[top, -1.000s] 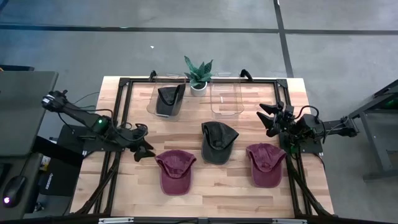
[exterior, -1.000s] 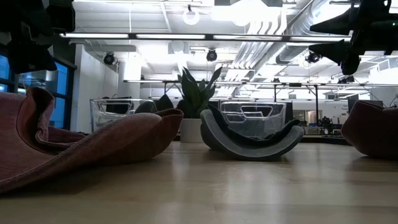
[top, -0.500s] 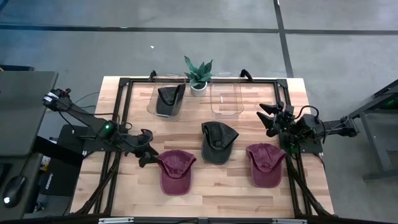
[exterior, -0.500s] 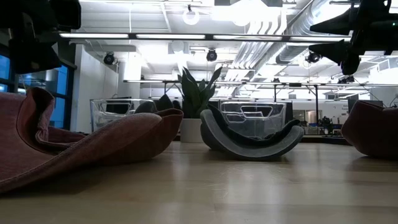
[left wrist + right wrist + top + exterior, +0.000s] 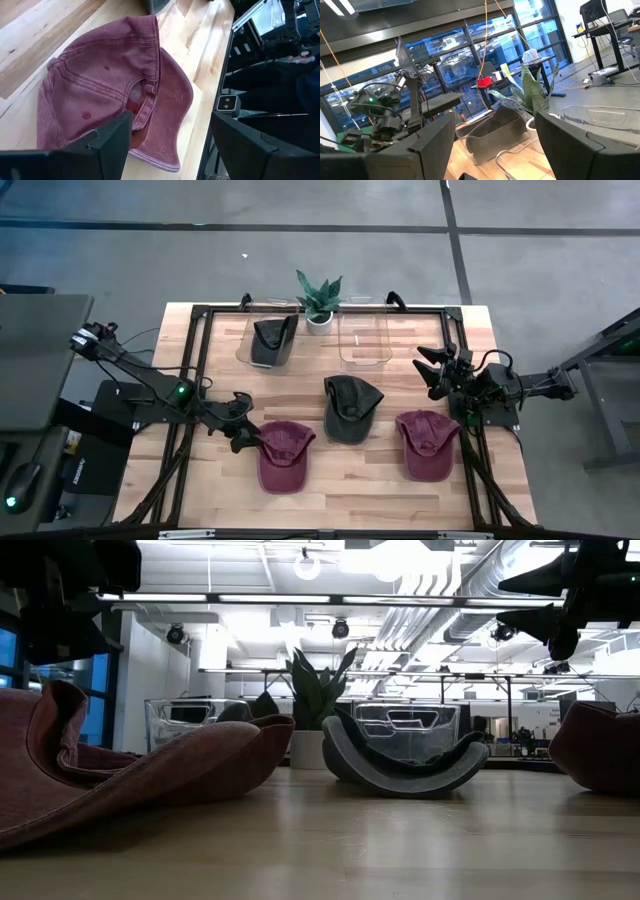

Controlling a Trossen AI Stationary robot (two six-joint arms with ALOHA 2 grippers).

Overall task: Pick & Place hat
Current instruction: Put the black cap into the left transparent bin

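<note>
Left gripper [image 5: 241, 438]: fingers spread wide, at 9 o'clock of left maroon hat [image 5: 283, 456], just beside it. Right gripper [image 5: 427, 370]: fingers wide, at 12 o'clock of right maroon hat [image 5: 428, 443].

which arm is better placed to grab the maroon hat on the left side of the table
Left. The left gripper hangs open at the edge of that maroon hat, fingers framing it. The right gripper waits by the table's right edge.
</note>
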